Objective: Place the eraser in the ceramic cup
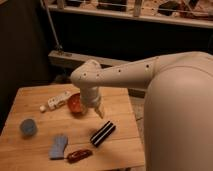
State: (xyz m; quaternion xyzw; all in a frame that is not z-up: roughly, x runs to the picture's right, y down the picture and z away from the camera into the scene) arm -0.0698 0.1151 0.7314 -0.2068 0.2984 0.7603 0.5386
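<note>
The eraser [102, 133], a black block with white stripes, lies diagonally on the wooden table [45, 102] at the front right. The light-blue ceramic cup [28, 127] stands near the table's left edge. My gripper [98, 111] hangs from the white arm over the middle of the table, just right of the orange bowl and above and slightly left of the eraser, apart from it. It is open and holds nothing.
An orange-red bowl [75, 103] sits beside the gripper. A white segmented bar [56, 101] lies at the back left. A blue-grey cloth [58, 146] and a glossy red-brown oblong thing [79, 155] lie near the front edge. The arm's big white body [175, 120] fills the right.
</note>
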